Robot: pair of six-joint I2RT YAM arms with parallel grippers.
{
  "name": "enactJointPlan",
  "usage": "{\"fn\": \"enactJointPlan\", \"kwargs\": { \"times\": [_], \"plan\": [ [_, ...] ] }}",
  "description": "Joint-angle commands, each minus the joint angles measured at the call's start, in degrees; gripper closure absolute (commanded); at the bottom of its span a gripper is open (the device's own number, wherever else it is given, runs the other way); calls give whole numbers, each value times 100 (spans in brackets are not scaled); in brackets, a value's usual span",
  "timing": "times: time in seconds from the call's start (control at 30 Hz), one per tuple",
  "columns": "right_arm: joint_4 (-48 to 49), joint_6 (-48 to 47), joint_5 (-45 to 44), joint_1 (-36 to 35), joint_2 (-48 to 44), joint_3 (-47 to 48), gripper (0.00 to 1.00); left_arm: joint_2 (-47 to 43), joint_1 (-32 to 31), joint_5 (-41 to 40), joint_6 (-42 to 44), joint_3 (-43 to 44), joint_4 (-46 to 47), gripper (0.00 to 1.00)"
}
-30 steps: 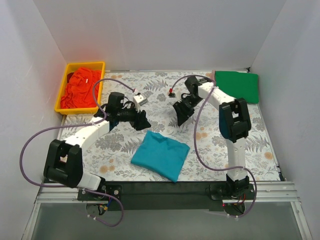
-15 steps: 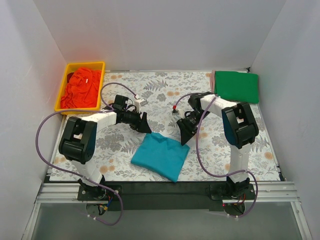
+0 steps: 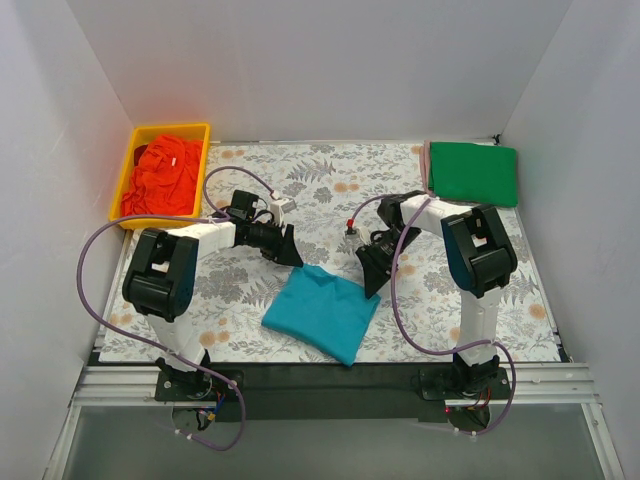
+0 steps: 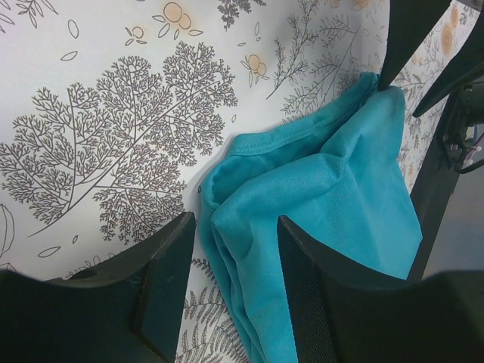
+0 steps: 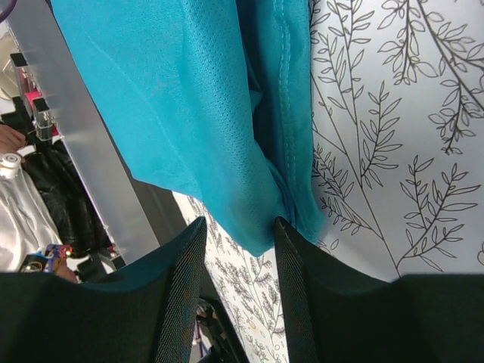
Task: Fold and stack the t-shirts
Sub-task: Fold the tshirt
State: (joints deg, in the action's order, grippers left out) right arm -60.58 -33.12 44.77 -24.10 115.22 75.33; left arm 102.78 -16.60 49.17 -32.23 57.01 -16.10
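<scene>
Teal-blue t-shirt folded, near centre of desk. Left pincer spread open astride its far-left corner, right pincer spread open astride far-right corner. Neither clamped yet; likely set to pinch both corners for lift. Green t-shirt folded far right, probable stack base. Orange-red t-shirt crumpled in yellow bin, awaiting fold.
</scene>
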Motion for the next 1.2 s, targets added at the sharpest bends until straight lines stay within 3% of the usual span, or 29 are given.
{"fn": "enactJointPlan", "kwargs": {
  "times": [0.0,0.5,0.53,0.6,0.9,1.03,1.17],
  "plan": [
    [-42,-133,84,-42,-175,-88,53,-74,8,181,6,143,54,54],
    [-218,-36,-188,-34,-316,96,86,-118,16,243,-90,91,265,100],
    [-235,-45,-206,-34,-325,87,94,-127,8,199,-108,91,317,100],
    [-270,-45,-285,-42,-351,70,99,-144,8,146,-135,82,344,100],
    [-420,-115,-899,-42,-615,-150,99,-162,8,-426,-152,-85,608,100],
    [-25,42,-1382,-16,-317,-116,99,22,8,-487,-310,3,792,100],
    [300,201,-1970,-7,350,506,99,198,8,-671,-398,90,924,100]
  ]
}}
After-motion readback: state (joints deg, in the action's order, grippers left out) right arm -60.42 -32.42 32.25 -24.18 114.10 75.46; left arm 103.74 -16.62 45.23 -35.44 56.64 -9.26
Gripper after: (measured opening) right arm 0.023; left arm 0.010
